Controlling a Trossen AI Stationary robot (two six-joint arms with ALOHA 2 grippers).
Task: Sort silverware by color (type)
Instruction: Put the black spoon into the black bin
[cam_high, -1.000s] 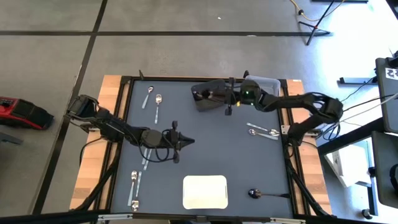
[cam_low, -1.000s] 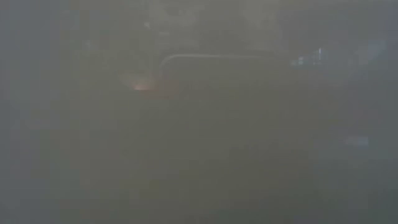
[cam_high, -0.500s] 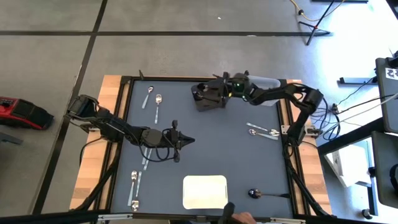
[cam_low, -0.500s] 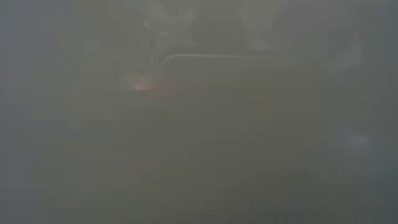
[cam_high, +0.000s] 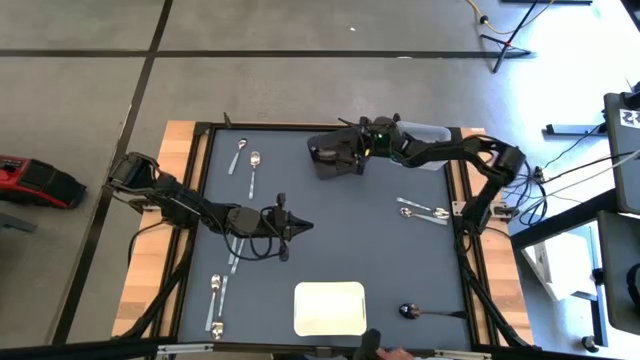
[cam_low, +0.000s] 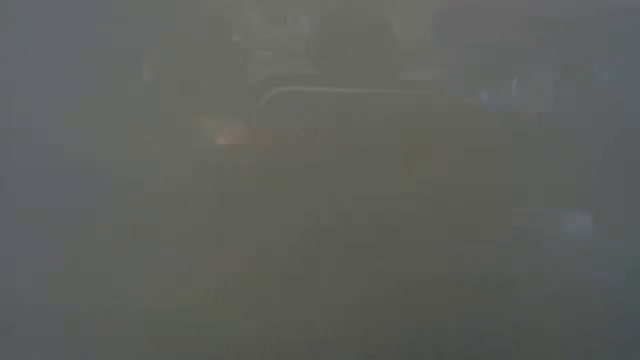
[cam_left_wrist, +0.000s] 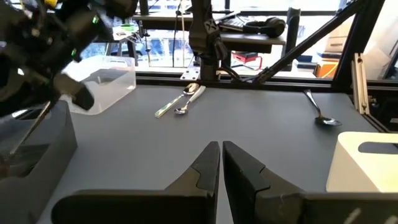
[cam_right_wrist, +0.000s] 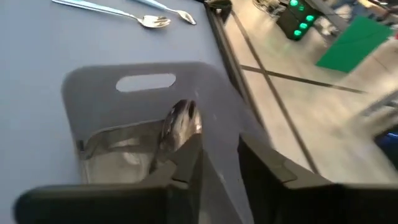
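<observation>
Right gripper (cam_right_wrist: 214, 158) hangs over the dark bin (cam_right_wrist: 143, 106) at the far edge of the surface (cam_high: 350, 245), jaws parted with a clear gap between them, nothing clamped; a shiny spoon (cam_right_wrist: 177, 124) sits just past the jaws, bowl up, over the bin's interior, so my read is a drop-off spot: the arm is placed there to let dark pieces fall inside, though I cannot tell if the spoon touches a finger. In the high view the right gripper (cam_high: 335, 155) covers part of the bin, with a clear bin (cam_high: 425, 135) just beside it. Left gripper (cam_left_wrist: 221, 155) waits raised near the middle-left of the surface, jaws pressed together, empty, likely parked out of the way. Remaining silverware lies loose: a pair of silver spoons (cam_high: 247, 160) at far left, a silver pair (cam_high: 422, 211) at right, two more (cam_high: 215, 300) near left, one dark spoon (cam_high: 425, 312) near right beside the white bin (cam_high: 330, 308). Low view shows nothing usable. Sorting looks partway done.
</observation>
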